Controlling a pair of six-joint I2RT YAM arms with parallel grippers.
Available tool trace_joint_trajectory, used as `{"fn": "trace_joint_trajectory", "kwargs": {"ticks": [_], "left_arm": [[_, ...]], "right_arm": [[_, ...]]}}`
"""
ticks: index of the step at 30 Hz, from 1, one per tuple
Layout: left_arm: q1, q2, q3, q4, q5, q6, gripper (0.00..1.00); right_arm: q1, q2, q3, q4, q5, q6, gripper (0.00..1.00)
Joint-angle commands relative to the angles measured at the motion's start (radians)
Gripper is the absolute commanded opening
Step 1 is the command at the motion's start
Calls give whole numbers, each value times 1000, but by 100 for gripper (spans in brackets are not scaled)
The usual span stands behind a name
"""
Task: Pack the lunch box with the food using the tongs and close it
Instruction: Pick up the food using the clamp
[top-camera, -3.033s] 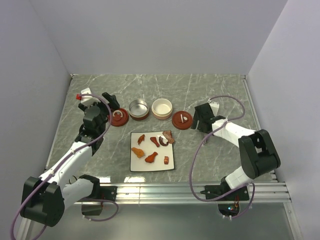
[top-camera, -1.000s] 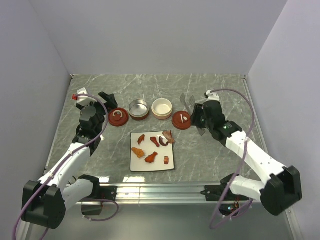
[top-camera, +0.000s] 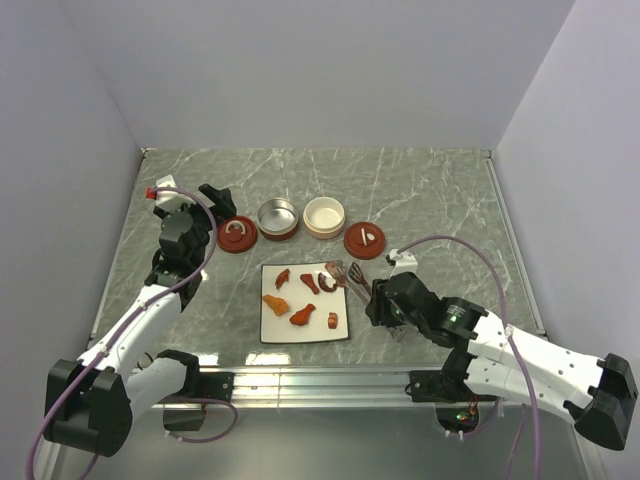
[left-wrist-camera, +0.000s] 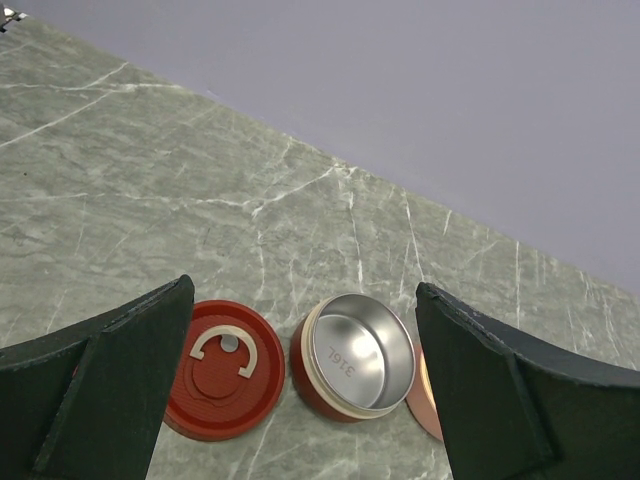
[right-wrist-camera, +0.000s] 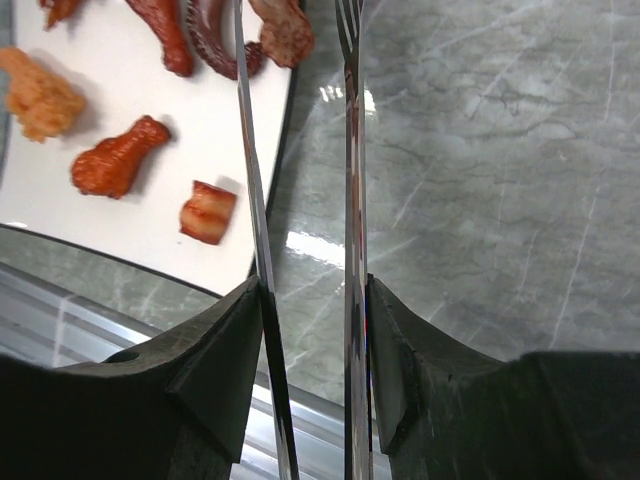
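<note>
Two arms of the tongs (right-wrist-camera: 350, 180) are sitting clamped in our right gripper (right-wrist-camera: 312, 292), tips reaching the far right corner of the white plate (top-camera: 280, 328), where the food (top-camera: 303, 315) is lying. Our left gripper (left-wrist-camera: 302, 300) is hanging wide apart beyond the plate's far left corner, empty. One tong arm is riding outside the plate's right edge; squeezing, we are risking nipping the rim and shoving it.

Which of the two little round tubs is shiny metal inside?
The left tub, beside the lid with the curved handle; the right tub looks cream-white inside.
</note>
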Motion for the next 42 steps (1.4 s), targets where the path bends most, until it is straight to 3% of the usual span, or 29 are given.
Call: {"fn": "trace_joint_trajectory", "kwargs": {"ticks": [1,24,27,28,31,42], "left_arm": [[4,-13,4,38,24,1,99],[5,-30,-5,43,23,1,99],[5,-34,-7,43,23,1,99],[5,-36,-7,43,23,-1,99],[5,-44,-10,41,23,-1,100],[7,-51,-15,43,26,-3,99]], "right_arm": [[15,25,14,-1,41,20,50],[64,76,42,54,13,-9,50],[66,88,45,50,21,-6,45],[64,96,45,50,25,-5,37],[66,111,54,33,44,3,28],[66,67,66,-19,94,18,28]]}}
